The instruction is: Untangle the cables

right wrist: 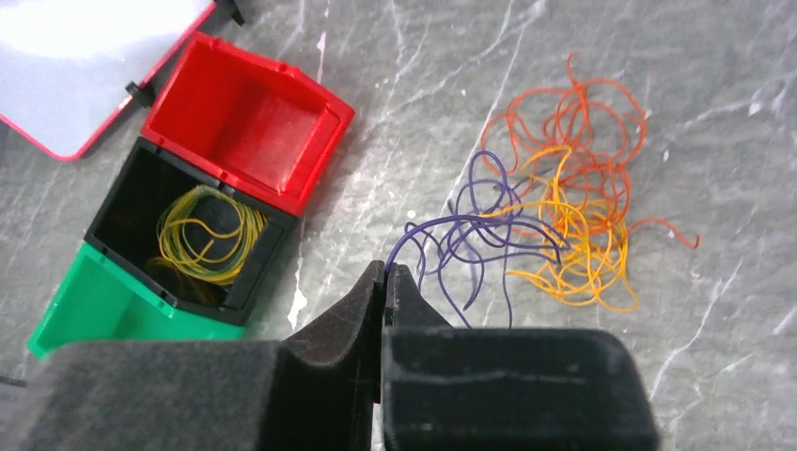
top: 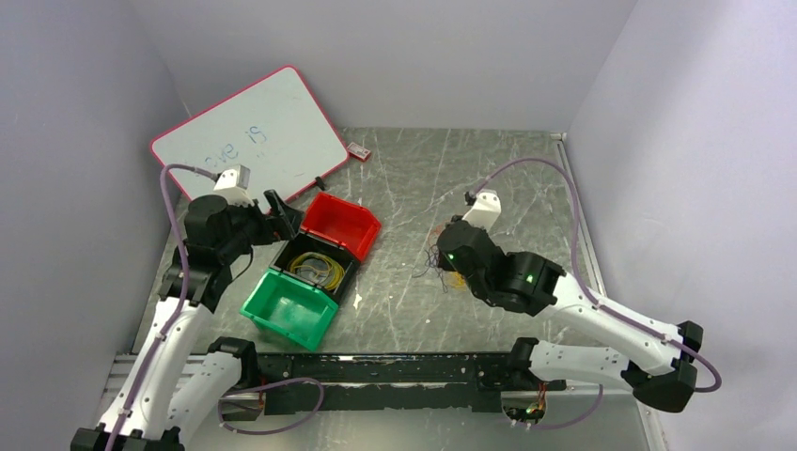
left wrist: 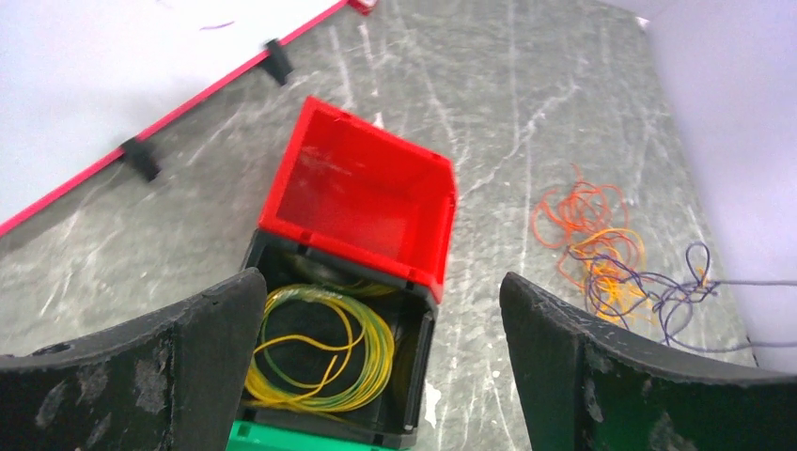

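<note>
We see a grey table with pale marbled streaks and scuffs. Plain pale walls close it in on the far side and on both flanks.

We take the black bin as our landmark. We count three bins set edge to edge in one slanting row. The red bin touches the black bin's far side and the green bin touches its near side. Inside the black bin lies one yellow-green coil. Beyond the black bin, to the far left, one red-rimmed whiteboard leans toward the wall, with two black clips on its edge. One small red item lies on the table well beyond the black bin.

We count one tangle of cables, lying loose on the table well to the right of the black bin. It shows three colours: orange, yellow and purple.

There are two arms and two claws. The left claw hangs above the black bin with its jaws spread wide and nothing between them. The right claw hangs above the tangle. Its jaws are pressed together, pinching one purple strand that runs back into the tangle.
</note>
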